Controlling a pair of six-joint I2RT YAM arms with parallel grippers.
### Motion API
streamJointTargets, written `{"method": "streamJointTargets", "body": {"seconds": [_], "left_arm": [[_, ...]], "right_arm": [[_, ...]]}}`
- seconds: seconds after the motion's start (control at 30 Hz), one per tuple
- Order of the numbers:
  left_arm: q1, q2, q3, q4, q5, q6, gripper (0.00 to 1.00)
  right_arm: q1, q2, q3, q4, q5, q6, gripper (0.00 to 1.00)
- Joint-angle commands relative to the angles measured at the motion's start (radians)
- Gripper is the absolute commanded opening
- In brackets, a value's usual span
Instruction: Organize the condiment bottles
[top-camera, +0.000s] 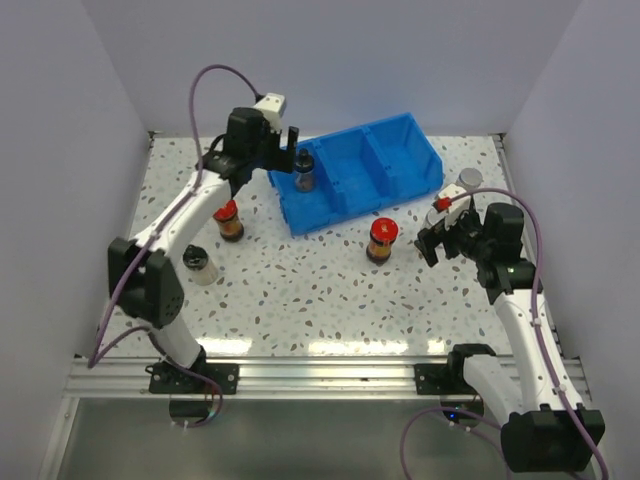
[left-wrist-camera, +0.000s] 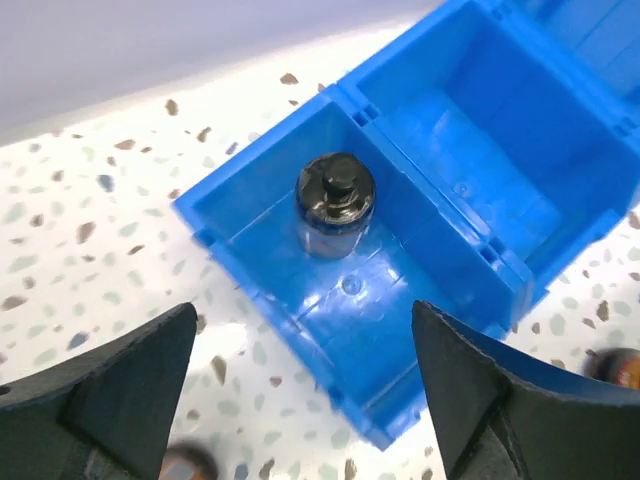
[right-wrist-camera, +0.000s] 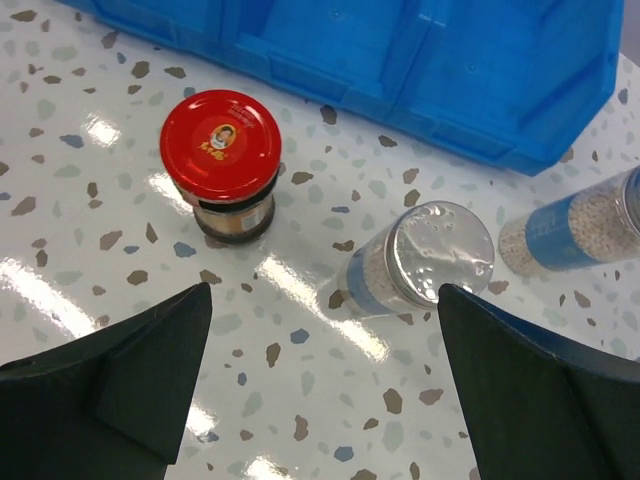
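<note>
Left gripper (left-wrist-camera: 303, 312): claw apart, nothing between the fingers, hanging over the 9 o'clock end of the blue bin (top-camera: 398, 150). Black-capped jar (left-wrist-camera: 335, 203) stands upright in that end compartment, toward its 12 o'clock wall, clear of both fingers. The other two compartments show only bare blue floor where visible.

Right gripper (right-wrist-camera: 322, 290): claw apart, holding nothing, well above the table (top-camera: 300, 300) at the 3 o'clock side. In the right wrist view a silver-capped jar (right-wrist-camera: 435, 255) with a bluish label sits just ahead of the fingertips, closer to the right finger, not touched. Second silver-capped jar (right-wrist-camera: 570, 228) is at 3 o'clock of it, just beside, partly cut by the frame edge.

Red-capped jar (top-camera: 382, 240) upright on the table at 6 o'clock of the bin, apart from it. Second red-capped jar (top-camera: 229, 218) at 9 o'clock of the table, near the left arm. Second black-capped jar (top-camera: 200, 265) at 8 o'clock, near that red one but not touching.
</note>
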Motion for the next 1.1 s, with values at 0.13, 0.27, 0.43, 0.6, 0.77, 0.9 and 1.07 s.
{"method": "streamJointTargets", "body": {"seconds": [0.13, 0.27, 0.43, 0.6, 0.77, 0.9, 1.07], "left_arm": [[0.006, -0.569, -0.515, 0.240, -0.102, 0.039, 0.98], [0.009, -0.785, -0.684, 0.273, -0.197, 0.047, 1.00], [0.009, -0.980, -0.823, 0.307, -0.289, 0.053, 1.00], [0.009, -1.047, -0.864, 0.305, -0.407, 0.033, 1.00], [0.009, -1.120, -0.907, 0.319, -0.653, -0.036, 1.00], [0.009, -1.178, -0.925, 0.302, -0.846, -0.065, 1.00], [0.011, -1.310, -1.010, 0.435, -0.969, -0.039, 1.00]], "right_arm": [[0.013, -0.052, 0.005, -0.057, -0.334, -0.158, 0.99], [0.029, 0.049, 0.138, -0.204, -0.480, -0.310, 0.99], [0.253, 0.206, 0.346, -0.267, -0.510, -0.289, 0.98], [0.605, 0.477, 0.498, -0.189, -0.301, -0.157, 0.99], [0.829, 0.802, 0.787, -0.217, -0.111, -0.090, 0.98], [0.936, 1.063, 1.033, -0.229, -0.031, 0.042, 0.97], [1.021, 1.315, 1.280, -0.205, 0.058, 0.205, 0.97]]}}
